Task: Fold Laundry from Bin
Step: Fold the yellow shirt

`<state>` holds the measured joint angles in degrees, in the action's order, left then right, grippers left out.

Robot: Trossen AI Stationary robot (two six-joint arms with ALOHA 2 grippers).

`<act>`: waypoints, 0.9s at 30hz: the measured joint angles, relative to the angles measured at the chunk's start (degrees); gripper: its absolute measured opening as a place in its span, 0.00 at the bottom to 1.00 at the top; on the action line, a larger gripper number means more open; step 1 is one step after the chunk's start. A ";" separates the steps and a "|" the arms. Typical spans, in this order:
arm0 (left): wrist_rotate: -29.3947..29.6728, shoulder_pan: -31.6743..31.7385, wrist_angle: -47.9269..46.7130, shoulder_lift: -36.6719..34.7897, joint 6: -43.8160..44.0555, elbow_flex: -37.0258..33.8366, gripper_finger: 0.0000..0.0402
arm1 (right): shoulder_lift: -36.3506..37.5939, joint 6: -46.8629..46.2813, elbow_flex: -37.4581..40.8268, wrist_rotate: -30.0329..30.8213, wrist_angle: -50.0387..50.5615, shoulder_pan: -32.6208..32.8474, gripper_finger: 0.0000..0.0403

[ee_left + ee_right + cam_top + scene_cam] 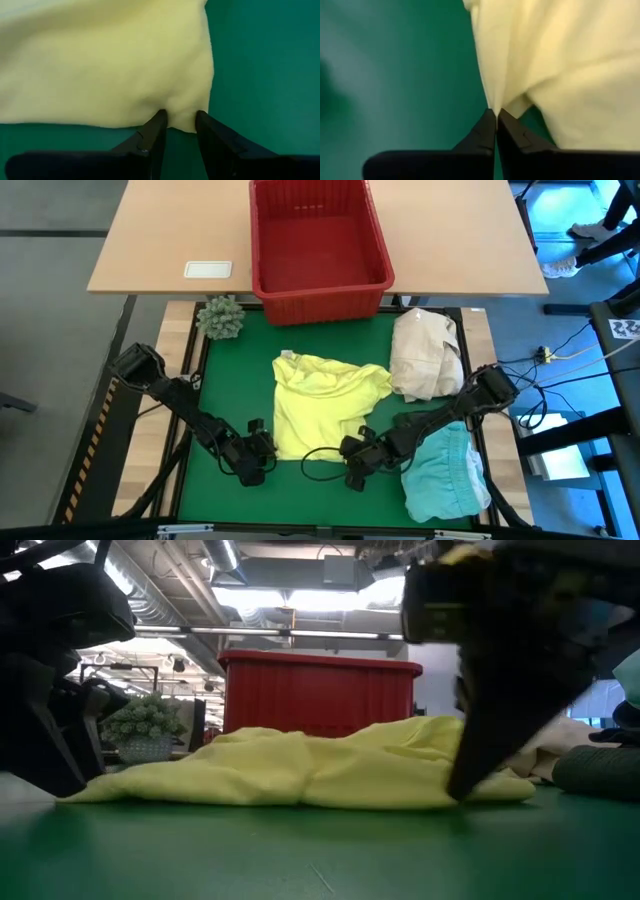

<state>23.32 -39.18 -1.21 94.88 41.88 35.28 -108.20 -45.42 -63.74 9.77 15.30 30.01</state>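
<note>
The limp, light yellow shirt (322,407), centre frame, should drape when lifted by its lower hem corners, where the right gripper pinches the cloth and the left gripper (178,121) is part open around it.

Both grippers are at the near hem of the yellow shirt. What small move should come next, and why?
Probably close the left gripper, then lift both hem corners a little, together. The right gripper is shut on the yellow shirt; the left gripper is still part open around its other near corner. The shirt lies wrinkled on the green mat, so a gentle lift should prepare the fold.

No legible text, label, brand, number or sign on anything in view.
</note>
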 joint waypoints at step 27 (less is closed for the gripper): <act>-6.82 -1.76 -6.43 -2.47 -2.19 3.10 0.26 | 1.95 -0.20 -0.03 -10.21 1.60 2.35 0.09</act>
<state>16.50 -40.93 -7.64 92.41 39.69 38.39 -106.26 -45.61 -63.77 -0.45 16.90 32.36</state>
